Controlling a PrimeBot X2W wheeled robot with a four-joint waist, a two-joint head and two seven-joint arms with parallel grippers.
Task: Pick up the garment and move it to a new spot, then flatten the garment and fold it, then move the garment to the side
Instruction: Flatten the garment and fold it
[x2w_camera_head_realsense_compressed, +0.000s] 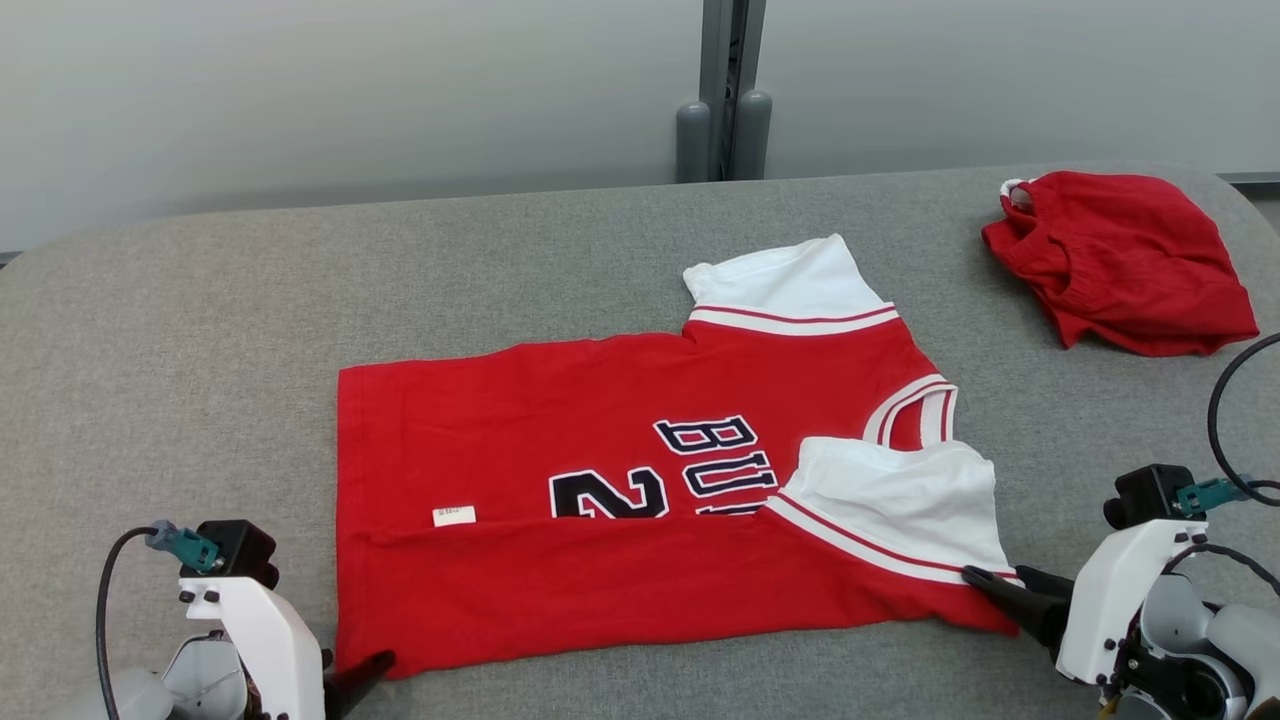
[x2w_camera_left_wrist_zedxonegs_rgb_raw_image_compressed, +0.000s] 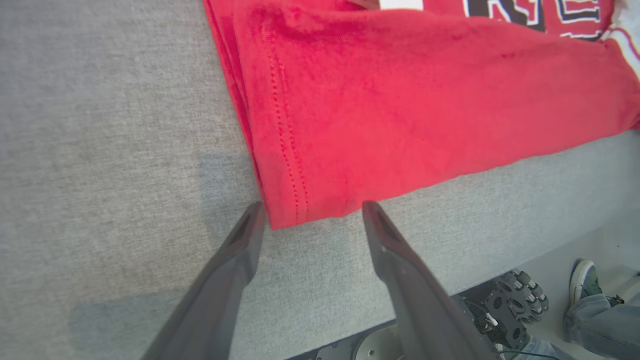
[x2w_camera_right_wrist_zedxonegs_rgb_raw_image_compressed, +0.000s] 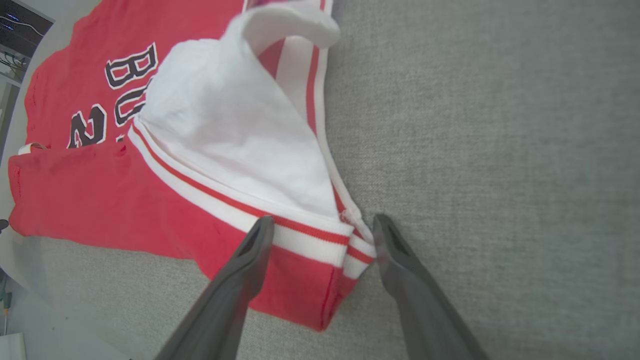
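A grey fabric-covered desk (x2w_camera_head_realsense_compressed: 200, 330) stands before a pale wall. At mid-desk we see the red jersey with white sleeves and dark lettering (x2w_camera_head_realsense_compressed: 600, 570) lying flat, its near strip folded up over the front. The left jaws stand spread, and the jersey's near hem corner lies between their tips, unpinched. The right jaws are spread too, straddling the jersey's white-striped near corner: one finger is over red cloth, the other on bare desk just beside the edge. A crumpled red garment (x2w_camera_head_realsense_compressed: 1120, 260) lies well apart, at the far right.
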